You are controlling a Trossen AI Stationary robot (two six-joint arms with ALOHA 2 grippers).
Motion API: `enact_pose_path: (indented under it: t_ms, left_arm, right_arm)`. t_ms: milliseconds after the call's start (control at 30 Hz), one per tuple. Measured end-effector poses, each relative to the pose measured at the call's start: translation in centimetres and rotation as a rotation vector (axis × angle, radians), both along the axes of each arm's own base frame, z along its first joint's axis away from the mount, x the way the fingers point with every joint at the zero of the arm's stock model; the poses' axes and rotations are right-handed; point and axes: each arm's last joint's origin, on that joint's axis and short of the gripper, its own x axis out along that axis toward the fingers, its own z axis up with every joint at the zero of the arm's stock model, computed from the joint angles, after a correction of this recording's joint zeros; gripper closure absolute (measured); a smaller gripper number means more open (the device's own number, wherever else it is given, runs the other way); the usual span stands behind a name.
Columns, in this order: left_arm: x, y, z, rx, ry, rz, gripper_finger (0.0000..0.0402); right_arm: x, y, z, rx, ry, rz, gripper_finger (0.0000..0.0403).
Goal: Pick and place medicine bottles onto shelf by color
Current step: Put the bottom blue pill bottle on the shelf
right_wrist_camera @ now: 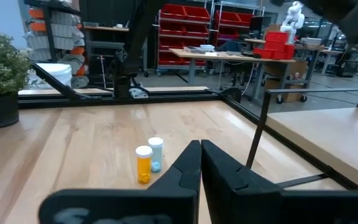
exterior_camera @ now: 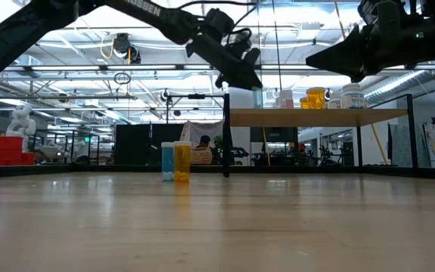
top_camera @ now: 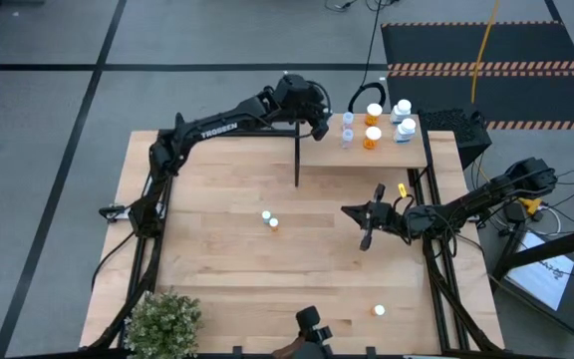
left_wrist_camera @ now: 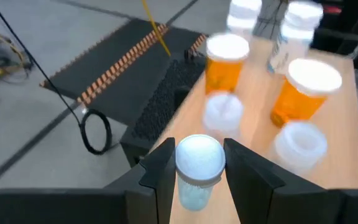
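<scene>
The shelf (top_camera: 367,150) stands at the table's far right and carries several orange and pale blue bottles with white caps (left_wrist_camera: 227,62). My left gripper (top_camera: 324,128) reaches over the shelf's left end, shut on a small pale blue bottle (left_wrist_camera: 197,165). A pale blue bottle (top_camera: 266,214) and an orange one (top_camera: 273,224) stand upright side by side at mid-table. Another orange bottle (top_camera: 378,310) stands near the front right. My right gripper (top_camera: 367,227) hangs shut and holding nothing above the table's right half. My left gripper pinches the pale blue bottle between its two fingers, at the body just under the white cap (left_wrist_camera: 186,185). The fingers come from the table's left, slanting a little downward. The bottle stands upright just over the shelf's left end (exterior_camera: 257,97); whether its base touches the shelf, I cannot tell.
A potted plant (top_camera: 162,319) stands at the table's near left corner. A thin black post (top_camera: 297,160) stands at the shelf's left edge. A black frame (top_camera: 431,189) runs along the table's right side.
</scene>
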Motion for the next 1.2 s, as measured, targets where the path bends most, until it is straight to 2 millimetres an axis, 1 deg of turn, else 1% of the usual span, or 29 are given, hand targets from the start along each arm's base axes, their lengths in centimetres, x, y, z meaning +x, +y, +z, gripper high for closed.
enact_pose_path:
  t_ms: [233,367,700,1200]
  left_arm:
    - [0.1,0.1,-1.4,0.006,-0.015,0.017,0.0275]
    - [0.1,0.3,-1.5,0.021,-0.015,0.015,0.0275]
    - [0.6,0.5,-2.8,0.019,0.003,0.009,0.0275]
    - [0.8,0.5,-3.0,0.026,0.003,0.002,0.0275]
  right_arm:
    - [0.0,0.0,0.0,0.002,0.000,0.000,0.0399]
    - [0.0,0.0,0.0,0.001,0.000,0.000,0.0399]
    - [0.0,0.0,0.0,0.000,0.000,-0.001,0.0399]
    - [0.0,0.0,0.0,0.000,0.000,-0.001,0.0399]
